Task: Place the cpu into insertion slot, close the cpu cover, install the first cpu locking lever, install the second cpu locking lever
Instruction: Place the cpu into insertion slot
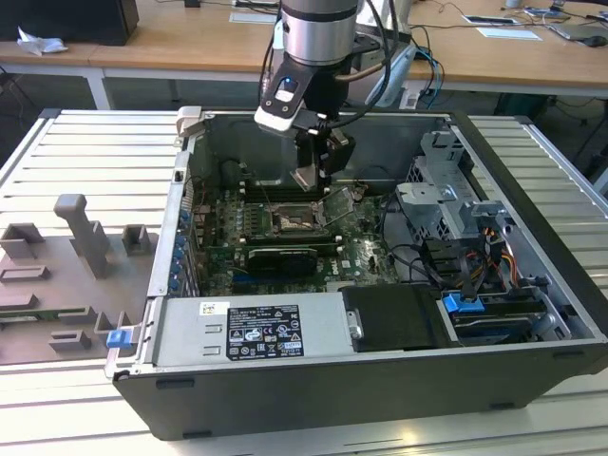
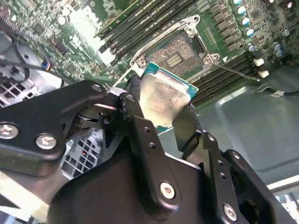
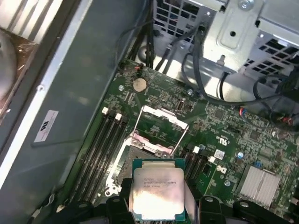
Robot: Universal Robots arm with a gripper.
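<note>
I had the gripper [image 2: 161, 106] pinching the chip [image 3: 156, 196] by two opposite edges, hanging close above the open socket [image 2: 175, 53], with the cover [image 3: 161, 128] swung up beyond it. To seat it well, I judged it needed holding level, corners squared to the socket, and lowering straight down, never sliding across the pins.

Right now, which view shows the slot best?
The second wrist view: the slot lies open, contacts bare, just past the held cpu. In the first wrist view the cpu hides part of it. The exterior view shows it as a small dark square.
</note>
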